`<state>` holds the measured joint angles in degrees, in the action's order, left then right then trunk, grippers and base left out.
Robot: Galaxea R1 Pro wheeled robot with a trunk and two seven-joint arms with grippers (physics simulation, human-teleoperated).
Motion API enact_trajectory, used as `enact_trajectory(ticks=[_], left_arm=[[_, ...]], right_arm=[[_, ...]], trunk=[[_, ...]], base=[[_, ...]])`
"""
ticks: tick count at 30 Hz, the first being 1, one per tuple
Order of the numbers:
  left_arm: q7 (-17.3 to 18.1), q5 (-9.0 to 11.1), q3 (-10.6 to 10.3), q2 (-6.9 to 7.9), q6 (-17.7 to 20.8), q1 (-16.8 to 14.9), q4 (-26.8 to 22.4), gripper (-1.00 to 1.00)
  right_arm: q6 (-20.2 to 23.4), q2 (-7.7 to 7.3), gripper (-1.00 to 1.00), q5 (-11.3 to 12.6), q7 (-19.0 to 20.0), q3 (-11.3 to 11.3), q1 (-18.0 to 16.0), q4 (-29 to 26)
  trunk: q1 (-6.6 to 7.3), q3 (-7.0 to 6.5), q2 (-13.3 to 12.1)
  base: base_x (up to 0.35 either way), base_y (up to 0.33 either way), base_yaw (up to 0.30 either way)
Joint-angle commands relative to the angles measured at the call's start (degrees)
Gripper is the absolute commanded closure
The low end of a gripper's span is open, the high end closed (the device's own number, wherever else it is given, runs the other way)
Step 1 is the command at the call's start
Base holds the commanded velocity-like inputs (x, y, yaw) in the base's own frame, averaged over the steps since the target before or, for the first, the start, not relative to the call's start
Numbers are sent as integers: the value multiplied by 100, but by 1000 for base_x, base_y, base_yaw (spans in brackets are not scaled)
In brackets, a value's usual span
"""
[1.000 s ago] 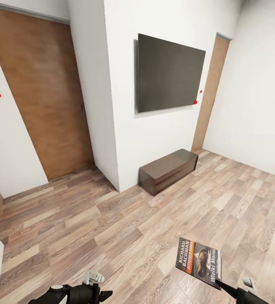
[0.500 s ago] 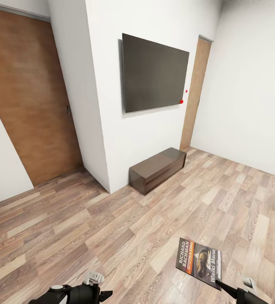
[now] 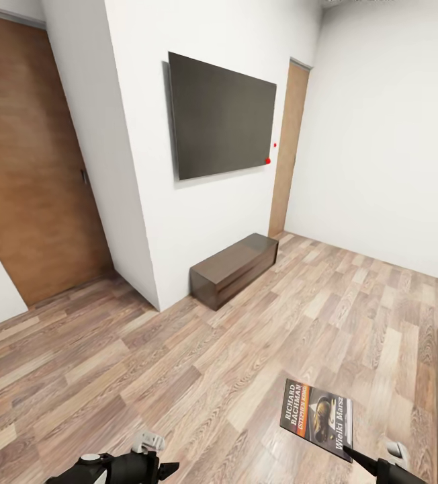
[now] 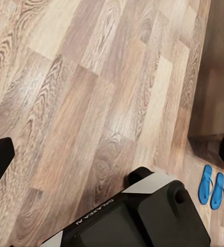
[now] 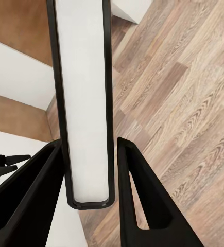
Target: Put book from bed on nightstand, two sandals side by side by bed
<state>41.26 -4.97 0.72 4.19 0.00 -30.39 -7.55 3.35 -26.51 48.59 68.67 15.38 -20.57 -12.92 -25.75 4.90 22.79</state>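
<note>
Book [image 3: 317, 418]: dark paperback with an orange band, lettered "Richard Bachman", held above the plank floor [image 3: 179, 376] at the head view's lower right. Right pincer [image 5: 88, 193]: both black fingers pressed against the book's covers, its white page edge [image 5: 83, 103] running between them. Left pincer [image 3: 157, 465]: low at the head view's left, over bare floor; whether its jaws stand wide or narrow cannot be told.

Sandals [image 4: 211, 185]: two bright blue flip-flops, lying side by side on the floor in the left wrist view, near a dark brown wooden edge.

Room fittings: dark wall screen [image 3: 220, 115]; long low dark brown cabinet [image 3: 234, 269] below it against the white wall; brown door [image 3: 31, 168] at left, narrower brown door [image 3: 287, 148] beyond the screen.
</note>
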Motion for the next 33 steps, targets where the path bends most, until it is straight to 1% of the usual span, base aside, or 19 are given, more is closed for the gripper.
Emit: enact_trajectory(ticks=[1,33], left_arm=[[16,-47,14,2,0,-2,-10,-100],[14,-34,12,-9,0,-2,-10,-100]], right_arm=[[34,-4,100,65,14,26,-8,0],[34,-4,100,66,14,26,-8,0]], trunk=[[-4,13,13],[-4,13,13]], base=[[0,0,-195],[0,0,-195]])
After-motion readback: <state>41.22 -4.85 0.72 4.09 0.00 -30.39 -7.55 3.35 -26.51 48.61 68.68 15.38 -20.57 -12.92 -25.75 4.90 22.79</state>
